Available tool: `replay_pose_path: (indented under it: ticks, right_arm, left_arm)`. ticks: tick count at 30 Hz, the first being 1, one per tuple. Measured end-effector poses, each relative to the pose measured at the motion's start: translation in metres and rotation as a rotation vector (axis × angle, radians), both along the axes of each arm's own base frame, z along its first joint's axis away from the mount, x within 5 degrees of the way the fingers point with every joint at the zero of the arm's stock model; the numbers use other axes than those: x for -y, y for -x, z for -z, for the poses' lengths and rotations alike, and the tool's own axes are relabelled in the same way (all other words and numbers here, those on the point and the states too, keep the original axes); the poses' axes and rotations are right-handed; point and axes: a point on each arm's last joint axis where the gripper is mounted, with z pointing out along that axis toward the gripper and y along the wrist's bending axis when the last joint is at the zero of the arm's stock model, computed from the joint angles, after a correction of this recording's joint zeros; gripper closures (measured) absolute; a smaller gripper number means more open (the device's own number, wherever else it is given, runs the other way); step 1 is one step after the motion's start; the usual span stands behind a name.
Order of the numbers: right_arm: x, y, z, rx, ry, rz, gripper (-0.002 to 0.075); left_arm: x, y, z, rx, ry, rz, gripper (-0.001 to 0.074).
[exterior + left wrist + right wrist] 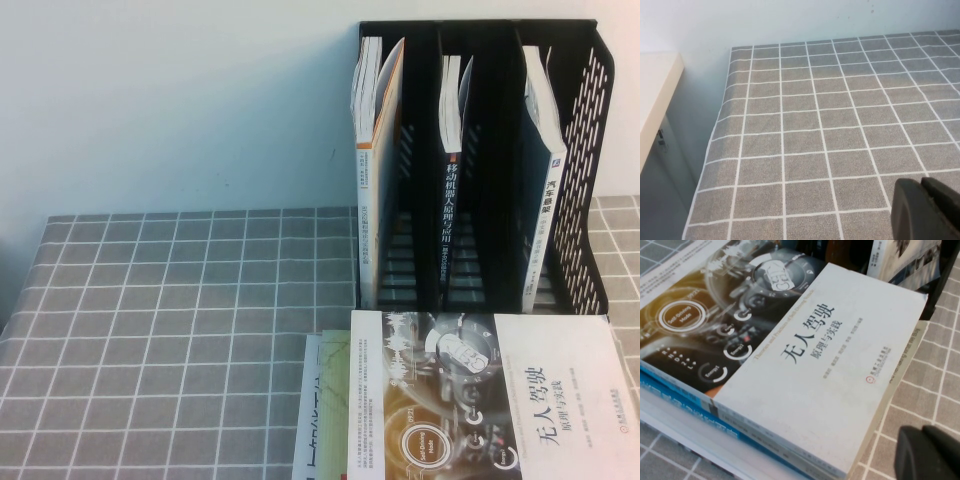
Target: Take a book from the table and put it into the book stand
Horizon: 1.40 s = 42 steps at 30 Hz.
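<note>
A white and dark book (480, 395) with Chinese title lies flat on top of a stack at the table's front right, just in front of the black book stand (592, 180). It fills the right wrist view (805, 365). My right gripper (922, 430) is shut and empty, hovering over the cloth beside the book's right edge, apart from it. My left gripper (921, 182) is shut and empty above bare checked cloth on the left side. Neither gripper shows in the high view.
The stand has three compartments, each holding an upright book: left (375, 150), middle (452, 170), right (545, 180). Under the top book lie other books (325, 410), with blue edges (685, 400). The table's left edge (715, 135) drops to the floor.
</note>
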Motion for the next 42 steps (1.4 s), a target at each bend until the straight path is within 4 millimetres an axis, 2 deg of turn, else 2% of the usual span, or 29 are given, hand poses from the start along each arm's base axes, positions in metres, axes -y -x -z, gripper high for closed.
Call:
replay_pose_path:
  ticks: [12, 18, 21, 24, 26, 30, 42]
  right_arm:
    - [0.0, 0.0, 0.0, 0.003, 0.002, 0.002, 0.0729]
    - [0.017, -0.004, 0.005, 0.288, 0.041, 0.191, 0.0729]
    - [0.026, -0.002, 0.018, 0.415, 0.043, 0.292, 0.0729]
    - [0.029, 0.001, 0.036, 0.456, 0.017, 0.353, 0.0729]
    - [0.03, 0.003, 0.042, 0.424, 0.021, 0.369, 0.0729]
    - [0.031, 0.008, 0.06, 0.234, 0.041, 0.398, 0.0729]
    - [0.032, 0.009, 0.062, 0.209, 0.036, 0.411, 0.0729]
  left_arm:
    - [0.0, 0.0, 0.0, -0.002, -0.002, 0.0, 0.0738]
    - [0.0, 0.0, 0.0, -0.005, -0.001, 0.0, 0.0738]
    - [0.0, 0.0, 0.0, -0.005, -0.001, 0.0, 0.0738]
    - [0.0, 0.0, 0.0, -0.005, -0.001, 0.0, 0.0738]
    - [0.0, 0.0, 0.0, -0.005, -0.001, 0.0, 0.0738]
    - [0.0, 0.0, 0.0, -0.005, 0.001, 0.0, 0.0738]
    - [0.0, 0.0, 0.0, -0.005, -0.001, 0.001, 0.0738]
